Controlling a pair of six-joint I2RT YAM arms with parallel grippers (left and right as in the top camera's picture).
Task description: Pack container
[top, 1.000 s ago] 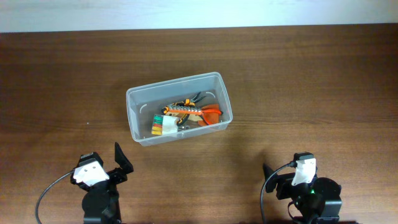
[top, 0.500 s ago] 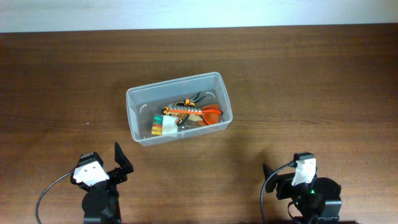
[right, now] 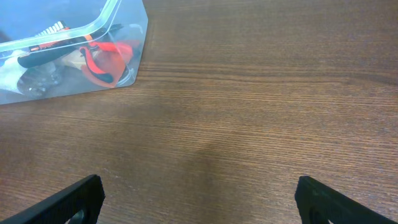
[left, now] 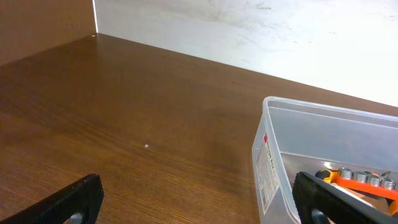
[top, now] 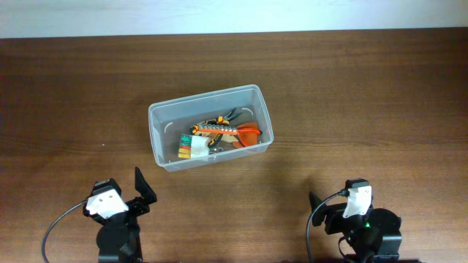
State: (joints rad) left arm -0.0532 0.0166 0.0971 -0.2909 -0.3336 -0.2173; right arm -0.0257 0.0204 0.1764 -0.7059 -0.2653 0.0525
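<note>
The container (top: 162, 119), a clear plastic tub without a lid, stands on the table a little left of centre. Inside lie orange-and-black hand tools (top: 223, 129) and a small white pack with coloured ends (top: 192, 148). The tub's corner shows in the left wrist view (left: 273, 155) and in the right wrist view (right: 127, 37). My left gripper (left: 199, 202) is open and empty at the near left edge, short of the tub. My right gripper (right: 202, 199) is open and empty at the near right edge, over bare wood.
The table is dark brown wood (top: 365, 95). A white wall (left: 249, 31) runs along its far edge. Both arm bases (top: 110, 219) (top: 358, 223) sit at the near edge.
</note>
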